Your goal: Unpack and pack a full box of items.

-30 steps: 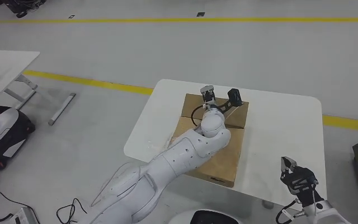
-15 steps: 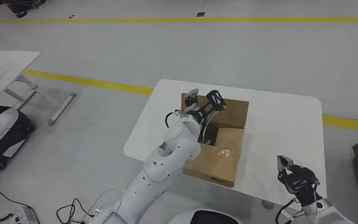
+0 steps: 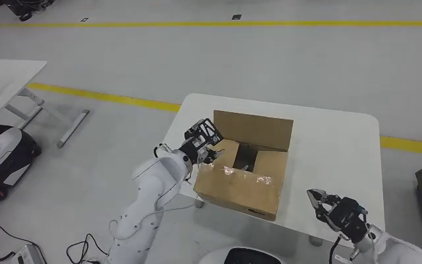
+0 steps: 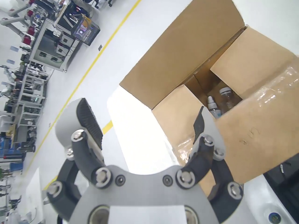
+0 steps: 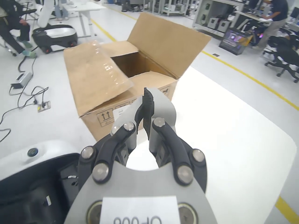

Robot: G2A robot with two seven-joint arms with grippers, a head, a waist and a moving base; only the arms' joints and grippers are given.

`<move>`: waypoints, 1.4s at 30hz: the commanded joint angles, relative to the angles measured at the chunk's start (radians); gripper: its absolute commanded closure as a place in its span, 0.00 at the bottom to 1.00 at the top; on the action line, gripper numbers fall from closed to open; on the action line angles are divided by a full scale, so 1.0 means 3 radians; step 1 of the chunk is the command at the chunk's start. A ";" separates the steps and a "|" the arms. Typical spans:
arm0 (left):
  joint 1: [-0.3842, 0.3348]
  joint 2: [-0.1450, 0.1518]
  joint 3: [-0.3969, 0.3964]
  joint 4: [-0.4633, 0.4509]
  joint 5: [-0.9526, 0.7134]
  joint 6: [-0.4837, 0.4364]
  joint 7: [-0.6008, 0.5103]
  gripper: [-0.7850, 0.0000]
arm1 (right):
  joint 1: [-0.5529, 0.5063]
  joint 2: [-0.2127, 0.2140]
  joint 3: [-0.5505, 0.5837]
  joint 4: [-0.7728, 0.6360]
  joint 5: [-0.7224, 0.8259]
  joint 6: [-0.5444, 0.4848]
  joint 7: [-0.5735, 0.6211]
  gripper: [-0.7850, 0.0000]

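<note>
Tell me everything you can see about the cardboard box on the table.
The cardboard box is brown and sits on the white table. Its far flap stands upright. The other flaps lie partly folded, leaving a dark opening in the middle. Clear tape shines on the near flap. Inside, a small spray bottle and a clear bottle, both white-capped, can be seen. The open left hand is at the box's left side; contact cannot be judged.

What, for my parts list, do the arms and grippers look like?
The left arm is a smooth white shell with a black cable at the wrist. Both the left gripper and right gripper have grey plates, black links with silver bolts, and grey fingers with black ribbed pads. Each carries a white label.
</note>
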 commanded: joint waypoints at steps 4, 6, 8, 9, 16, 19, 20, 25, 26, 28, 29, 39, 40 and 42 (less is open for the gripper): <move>0.0048 0.0011 -0.0104 -0.0013 -0.0095 -0.0041 0.0011 0.00 | 0.0071 0.0017 -0.0017 0.0018 -0.0112 -0.0189 0.0031 1.00; 0.0048 0.0011 -0.0104 -0.0013 -0.0095 -0.0041 0.0011 0.00 | 0.0071 0.0017 -0.0017 0.0018 -0.0112 -0.0189 0.0031 1.00; 0.0048 0.0011 -0.0104 -0.0013 -0.0095 -0.0041 0.0011 0.00 | 0.0071 0.0017 -0.0017 0.0018 -0.0112 -0.0189 0.0031 1.00; 0.0048 0.0011 -0.0104 -0.0013 -0.0095 -0.0041 0.0011 0.00 | 0.0071 0.0017 -0.0017 0.0018 -0.0112 -0.0189 0.0031 1.00; 0.0048 0.0011 -0.0104 -0.0013 -0.0095 -0.0041 0.0011 0.00 | 0.0233 0.0009 -0.0079 0.0061 0.0323 -0.0337 0.0127 1.00; 0.0091 0.0021 -0.0131 0.0008 -0.0094 -0.0030 0.0081 0.00 | 0.0444 0.0008 -0.0140 0.0146 0.0763 -0.0460 0.0473 1.00; 0.0107 0.0029 -0.0164 0.0025 -0.0090 -0.0053 0.0105 0.00 | 0.0514 0.0009 -0.0181 0.0169 0.0871 -0.0483 0.0657 1.00; 0.0206 0.0063 -0.0370 0.0126 -0.0230 -0.0141 0.0207 0.00 | 0.0903 0.0010 -0.0513 0.0343 0.1636 -0.0503 0.1689 1.00; 0.0241 0.0068 -0.0401 0.0148 -0.0312 -0.0182 0.0225 0.00 | 0.0985 0.0012 -0.0597 0.0382 0.1792 -0.0487 0.1937 1.00; 0.0299 0.0088 -0.0486 0.0126 -0.0393 -0.0335 0.0256 0.00 | 0.1152 0.0013 -0.0721 0.0432 0.2109 -0.0362 0.2334 1.00; 0.0332 0.0098 -0.0520 0.0122 -0.0406 -0.0403 0.0282 0.00 | 0.1227 0.0015 -0.0795 0.0443 0.2193 -0.0282 0.2563 1.00; 0.0383 0.0116 -0.0574 0.0104 -0.0449 -0.0460 0.0345 0.00 | 0.1299 0.0014 -0.0865 0.0428 0.2251 -0.0222 0.2748 1.00; 0.0383 0.0116 -0.0574 0.0104 -0.0449 -0.0460 0.0345 0.00 | 0.1299 0.0014 -0.0865 0.0428 0.2251 -0.0222 0.2748 1.00; 0.0383 0.0116 -0.0574 0.0104 -0.0449 -0.0460 0.0345 0.00 | 0.1293 0.0013 -0.0870 0.0422 0.2245 -0.0211 0.2739 1.00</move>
